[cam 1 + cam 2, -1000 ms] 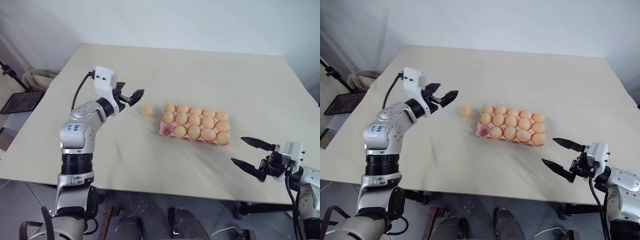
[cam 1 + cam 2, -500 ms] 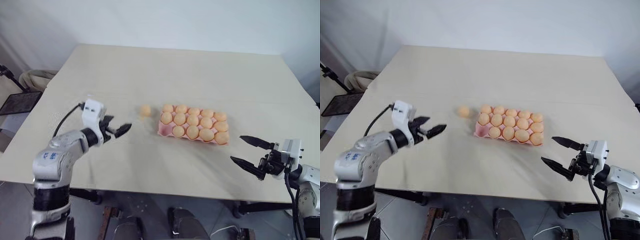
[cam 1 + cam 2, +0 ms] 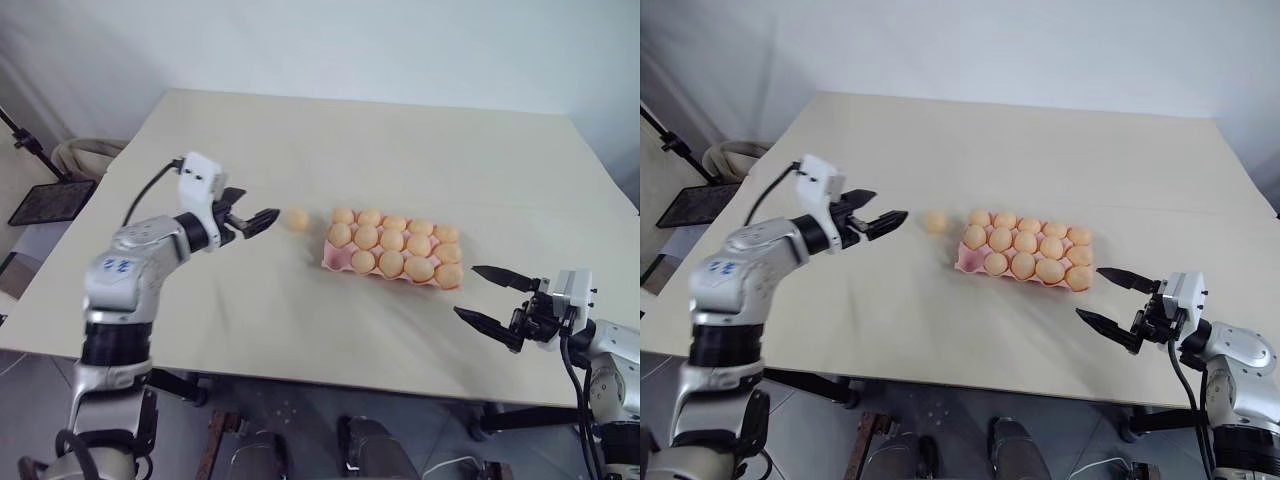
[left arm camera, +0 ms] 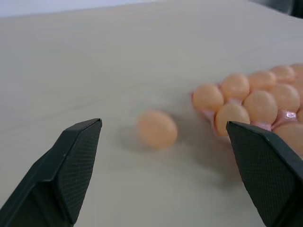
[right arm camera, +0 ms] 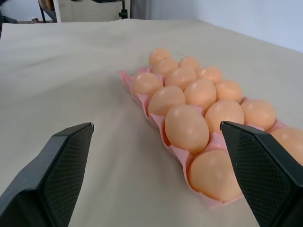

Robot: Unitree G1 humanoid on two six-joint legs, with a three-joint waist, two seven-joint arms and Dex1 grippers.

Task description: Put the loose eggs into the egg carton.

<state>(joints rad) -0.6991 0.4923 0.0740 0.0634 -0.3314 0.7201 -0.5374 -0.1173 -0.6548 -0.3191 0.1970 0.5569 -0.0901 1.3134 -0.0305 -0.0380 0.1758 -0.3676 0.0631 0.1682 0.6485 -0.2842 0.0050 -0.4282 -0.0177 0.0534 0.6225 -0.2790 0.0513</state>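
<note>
Risk: round loose egg [image 3: 298, 219] could roll away across counter [image 3: 400, 140] if a finger nudges it before L hand [image 3: 262, 219] closes, approach is low and sideways. L hand wide apart, empty, egg just ahead at its 3 o'clock. Egg sits just off egg carton [image 3: 331, 262], at carton's 9 o'clock; one near-corner cup looks empty. R hand [image 3: 493, 300] spread, empty, near carton's 4 o'clock.

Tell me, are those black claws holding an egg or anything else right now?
No, nothing is held. The left gripper is open and points at the loose egg on the table without touching it. The right gripper is open too, beside the egg carton.
</note>
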